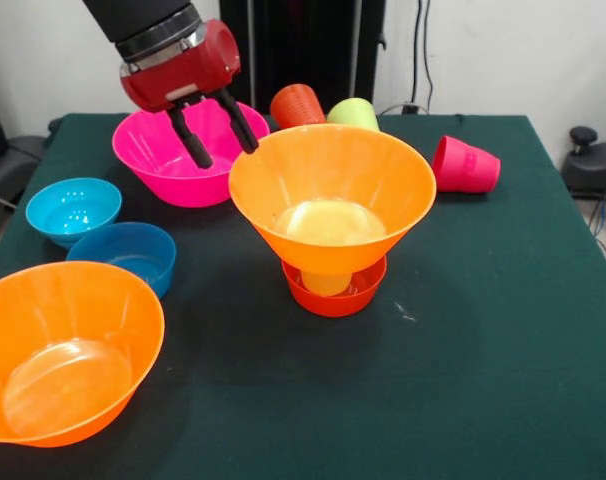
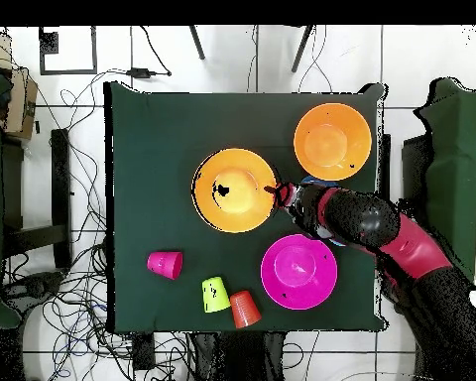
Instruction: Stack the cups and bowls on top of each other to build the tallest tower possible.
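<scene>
Gripper point(image 1: 219, 130) hangs with fingers spread, empty, just beside the left rim of the orange bowl point(image 1: 333, 180), which sits on the yellow cup point(image 1: 326, 280) in the red bowl point(image 1: 335, 295) at mid-table.

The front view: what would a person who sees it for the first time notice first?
Most striking is the small tower at the table's middle: a large translucent orange plastic bowl sits on an upturned pale yellow cup, which stands in a small red-orange bowl. Just at its left rim hangs the red and black gripper, its black fingers open, in front of a large magenta pink bowl.
</scene>
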`<action>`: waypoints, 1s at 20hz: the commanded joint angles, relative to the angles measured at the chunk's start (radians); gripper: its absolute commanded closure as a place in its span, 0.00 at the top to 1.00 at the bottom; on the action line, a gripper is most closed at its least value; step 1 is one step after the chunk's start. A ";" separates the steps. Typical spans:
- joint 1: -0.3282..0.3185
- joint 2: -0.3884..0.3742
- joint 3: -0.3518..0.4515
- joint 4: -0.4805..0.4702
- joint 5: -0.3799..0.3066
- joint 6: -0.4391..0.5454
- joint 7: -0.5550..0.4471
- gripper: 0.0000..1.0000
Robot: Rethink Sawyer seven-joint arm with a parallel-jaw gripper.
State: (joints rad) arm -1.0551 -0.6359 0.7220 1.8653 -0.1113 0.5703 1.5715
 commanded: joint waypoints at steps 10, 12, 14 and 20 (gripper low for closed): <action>0.046 -0.173 0.012 -0.124 0.062 0.295 0.031 1.00; 0.062 -0.193 -0.013 -0.164 0.054 0.341 0.048 1.00; 0.076 -0.194 -0.027 -0.199 0.046 0.371 0.061 1.00; 0.130 -0.207 -0.095 -0.296 0.003 0.446 0.119 1.00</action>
State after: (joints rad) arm -1.0010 -0.8127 0.7193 1.7071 -0.0718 0.8798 1.5715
